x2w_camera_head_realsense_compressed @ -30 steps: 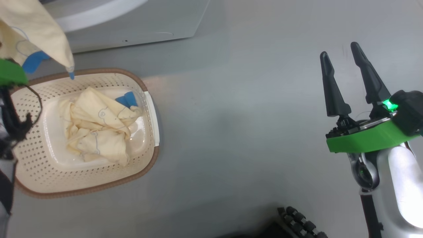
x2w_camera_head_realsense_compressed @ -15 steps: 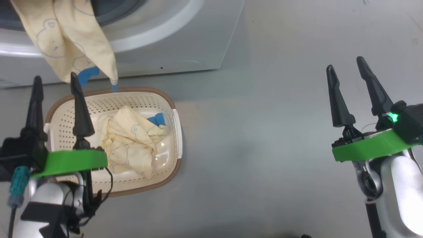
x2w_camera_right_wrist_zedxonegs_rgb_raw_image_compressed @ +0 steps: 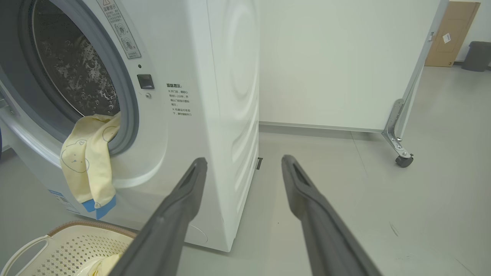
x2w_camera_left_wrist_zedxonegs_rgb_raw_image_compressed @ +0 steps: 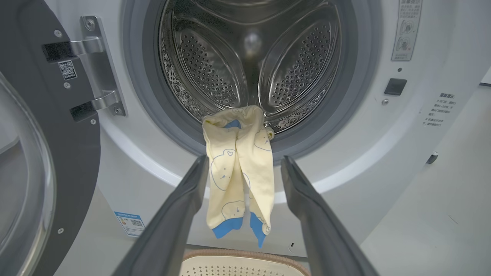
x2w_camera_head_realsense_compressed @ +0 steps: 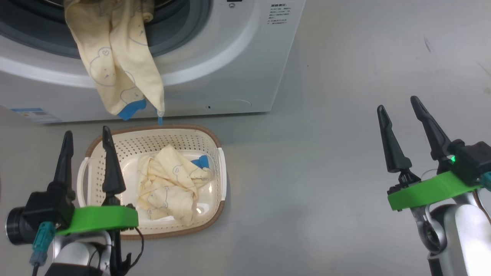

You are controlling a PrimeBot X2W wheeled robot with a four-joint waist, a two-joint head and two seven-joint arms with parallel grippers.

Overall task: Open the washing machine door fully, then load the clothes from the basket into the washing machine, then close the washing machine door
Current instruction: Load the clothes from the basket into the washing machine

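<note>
The washing machine (x2w_camera_head_realsense_compressed: 238, 57) stands with its door (x2w_camera_left_wrist_zedxonegs_rgb_raw_image_compressed: 82, 161) swung open to the left and the steel drum (x2w_camera_left_wrist_zedxonegs_rgb_raw_image_compressed: 249, 57) bare. One cream-yellow garment (x2w_camera_head_realsense_compressed: 119, 69) with blue cuffs hangs out of the opening over the gasket, also shown in the left wrist view (x2w_camera_left_wrist_zedxonegs_rgb_raw_image_compressed: 238, 172) and the right wrist view (x2w_camera_right_wrist_zedxonegs_rgb_raw_image_compressed: 88, 165). More clothes (x2w_camera_head_realsense_compressed: 172, 184) lie crumpled in the basket (x2w_camera_head_realsense_compressed: 215, 138) on the floor before the machine. My left gripper (x2w_camera_head_realsense_compressed: 86, 133) is open over the basket's left end, holding nothing. My right gripper (x2w_camera_head_realsense_compressed: 397, 104) is open far to the right, over bare floor.
A blue sticker (x2w_camera_head_realsense_compressed: 34, 114) marks the machine's lower left corner. In the right wrist view a white panel on a caster (x2w_camera_right_wrist_zedxonegs_rgb_raw_image_compressed: 402, 159) stands behind the machine, with a brown door (x2w_camera_right_wrist_zedxonegs_rgb_raw_image_compressed: 452, 34) and a dark bin (x2w_camera_right_wrist_zedxonegs_rgb_raw_image_compressed: 475, 55) beyond. Grey floor spreads to the right.
The head view has swung up toward the washing machine. My left gripper has drawn back from the hanging garment and now stands open by the basket. The right gripper has risen a little, still open.
</note>
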